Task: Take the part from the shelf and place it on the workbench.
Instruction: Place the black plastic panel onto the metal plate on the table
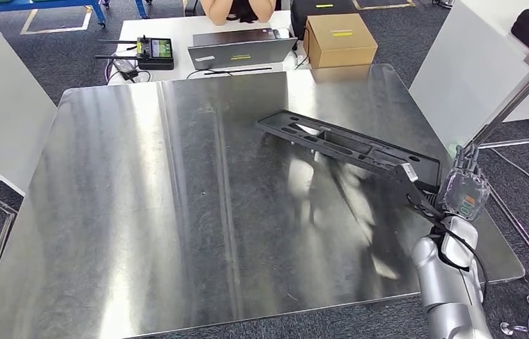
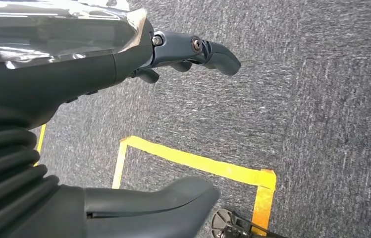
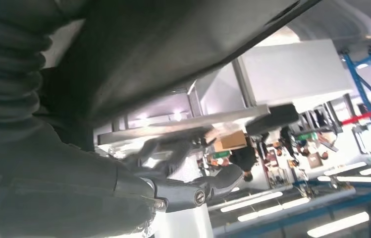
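Nearest the head camera, the silver right arm (image 1: 452, 289) is seen rising from the lower right corner, ending in the right robot hand (image 1: 463, 189) at the right edge of the steel worktop (image 1: 176, 212). One end of the long black part (image 1: 349, 143) is gripped by this robot hand, its fingers closed about that end. The part is laid diagonally across the right half of the worktop, its far end pointed toward the middle of the surface; whether it rests flat on the steel or is held slightly above it cannot be told. In the right wrist view the dark underside of the part (image 3: 173, 44) is seen close above the right robot hand (image 3: 173, 191), with a finger curled beneath it.

In the left wrist view the left robot hand (image 2: 124, 124) is seen hanging over grey carpet (image 2: 322, 99) marked with yellow tape (image 2: 198, 163); its thumb and fingers are spread apart and nothing is held.

Beyond the worktop a white table (image 1: 176, 32) is seen, carrying a laptop (image 1: 241, 48), a remote controller (image 1: 155, 51) and a cardboard box (image 1: 340, 39). A seated person (image 1: 239, 10) is partly seen behind the laptop.
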{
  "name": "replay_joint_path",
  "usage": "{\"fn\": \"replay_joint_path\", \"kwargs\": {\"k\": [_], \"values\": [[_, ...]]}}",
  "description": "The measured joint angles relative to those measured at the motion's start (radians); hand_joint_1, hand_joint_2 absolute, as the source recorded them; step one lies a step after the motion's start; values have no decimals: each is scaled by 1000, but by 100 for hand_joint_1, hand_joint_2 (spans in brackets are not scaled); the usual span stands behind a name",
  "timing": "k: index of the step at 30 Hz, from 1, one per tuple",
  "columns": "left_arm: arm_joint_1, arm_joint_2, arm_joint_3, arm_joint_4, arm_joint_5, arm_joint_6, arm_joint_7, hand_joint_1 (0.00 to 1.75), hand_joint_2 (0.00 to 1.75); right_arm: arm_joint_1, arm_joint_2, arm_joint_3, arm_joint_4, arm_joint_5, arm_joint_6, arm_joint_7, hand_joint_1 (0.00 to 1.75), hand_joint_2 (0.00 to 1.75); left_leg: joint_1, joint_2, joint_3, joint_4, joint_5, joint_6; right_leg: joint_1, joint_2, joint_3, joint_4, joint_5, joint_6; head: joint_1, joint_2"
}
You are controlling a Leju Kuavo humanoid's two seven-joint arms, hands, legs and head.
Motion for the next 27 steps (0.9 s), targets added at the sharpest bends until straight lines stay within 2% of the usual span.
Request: {"fn": "replay_joint_path", "kwargs": {"k": [5, 9, 16, 21, 24, 27], "values": [[0, -7, 17, 0, 6, 17, 1, 0, 0, -40, 13, 7, 19, -11, -43, -47, 0, 0, 0, 0, 0, 0, 0, 0, 0, 0, 0, 0, 0, 0, 0, 0], [-1, -13, 25, 0, 6, 21, 1, 0, 0, -56, 28, 19, 12, -68, -87, -121, 0, 0, 0, 0, 0, 0, 0, 0, 0, 0, 0, 0, 0, 0, 0, 0], [-2, -18, 35, 0, 3, 22, 1, 0, 0, -52, 53, 28, -47, -159, -99, -203, 0, 0, 0, 0, 0, 0, 0, 0, 0, 0, 0, 0, 0, 0, 0, 0], [-2, -19, 42, 0, -8, 17, -8, 0, 0, -15, 73, 41, -153, -340, -77, -351, 0, 0, 0, 0, 0, 0, 0, 0, 0, 0, 0, 0, 0, 0, 0, 0], [-2, -19, 44, 0, -18, 11, -18, 0, 0, 23, 89, 55, -259, -486, -12, -436, 0, 0, 0, 0, 0, 0, 0, 0, 0, 0, 0, 0, 0, 0, 0, 0], [-4, -18, 44, 0, -25, 8, -21, 0, 0, 53, 100, 70, -357, -590, 47, -480, 0, 0, 0, 0, 0, 0, -1, -1, 0, 0, -1, 0, -1, 0, 0, 0]]}}
